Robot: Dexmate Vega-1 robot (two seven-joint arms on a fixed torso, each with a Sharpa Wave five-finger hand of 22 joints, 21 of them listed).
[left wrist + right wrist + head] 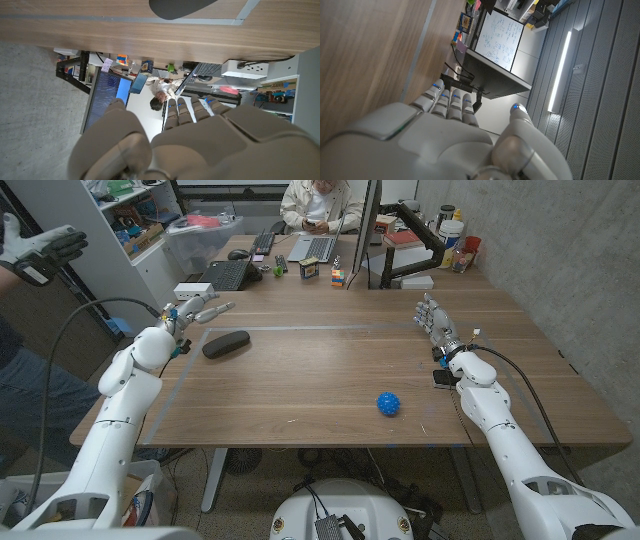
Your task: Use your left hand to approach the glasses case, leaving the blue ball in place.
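Observation:
A dark oval glasses case [226, 343] lies on the wooden table's left part; its edge also shows in the left wrist view [179, 8]. My left hand [198, 309] hovers just behind and to the left of the case, fingers stretched out and apart, holding nothing. From the left wrist view the left hand [180, 140] is seen from its palm side with fingers extended. A blue spiky ball [388, 403] sits toward the front right of the table. My right hand [434, 319] stands on the right side, fingers apart and empty, far from the ball; its palm side fills the lower part of the right wrist view [445, 135].
Laptops [232, 272], a monitor [368, 230], a puzzle cube [338, 277] and small items crowd the table's far edge. A person [320, 205] sits behind it. Another person's gloved hand [35, 245] is at the left edge. Tape lines [330, 328] mark the tabletop.

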